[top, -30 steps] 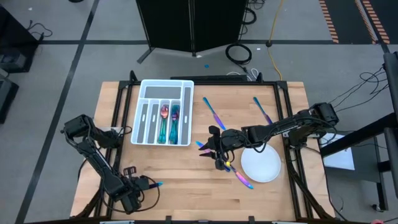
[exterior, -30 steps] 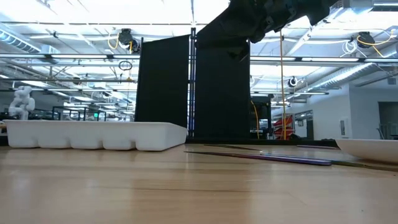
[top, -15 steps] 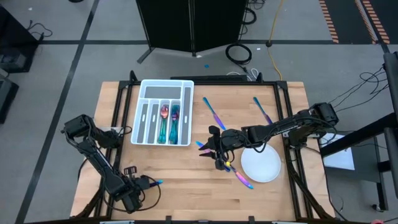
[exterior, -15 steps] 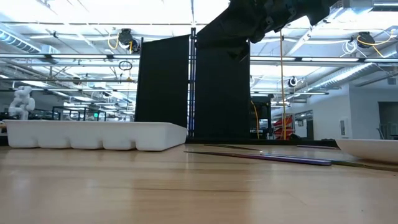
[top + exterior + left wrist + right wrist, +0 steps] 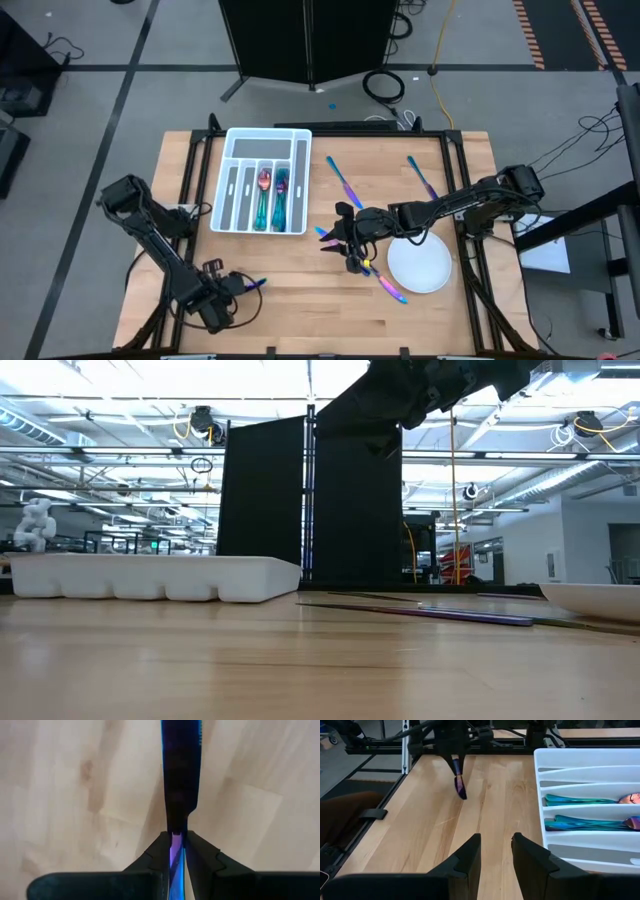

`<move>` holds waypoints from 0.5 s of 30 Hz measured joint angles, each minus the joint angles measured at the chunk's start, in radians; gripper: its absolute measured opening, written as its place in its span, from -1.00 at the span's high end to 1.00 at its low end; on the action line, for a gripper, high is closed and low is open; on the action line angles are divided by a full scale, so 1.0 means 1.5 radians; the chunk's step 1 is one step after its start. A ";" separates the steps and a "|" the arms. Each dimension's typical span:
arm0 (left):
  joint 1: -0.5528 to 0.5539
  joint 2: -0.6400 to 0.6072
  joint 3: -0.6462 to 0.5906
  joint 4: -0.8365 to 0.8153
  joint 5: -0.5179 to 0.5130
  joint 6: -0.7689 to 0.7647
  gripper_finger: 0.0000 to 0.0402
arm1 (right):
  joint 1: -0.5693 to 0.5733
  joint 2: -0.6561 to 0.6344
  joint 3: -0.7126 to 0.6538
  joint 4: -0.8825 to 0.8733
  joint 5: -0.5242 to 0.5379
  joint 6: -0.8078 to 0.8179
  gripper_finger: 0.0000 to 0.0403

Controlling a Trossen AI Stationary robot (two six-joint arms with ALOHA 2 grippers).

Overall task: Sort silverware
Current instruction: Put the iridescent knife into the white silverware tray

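Much of the cutlery shows only in part.

The left hand (image 5: 177, 845) covers the handle end of its utensil (image 5: 181, 780), whose blade is in view, so it can be told to be a knife. The right hand (image 5: 352, 252) hides the middle of another piece (image 5: 385, 284). In the tray (image 5: 585, 810), both pieces (image 5: 590, 800) lie wholly inside the edge.

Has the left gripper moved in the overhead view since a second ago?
Yes, slightly. The left gripper, shut on a knife, has shifted a little toward the table's right side and away from its near edge.
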 joint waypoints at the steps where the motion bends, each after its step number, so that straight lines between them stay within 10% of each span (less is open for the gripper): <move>1: 0.006 -0.006 0.000 -0.003 -0.004 -0.002 0.74 | 0.000 0.000 0.000 0.000 0.000 0.000 0.53; 15: 0.138 -0.078 0.001 -0.106 -0.094 -0.134 0.74 | 0.000 0.000 0.000 -0.001 0.000 0.000 0.53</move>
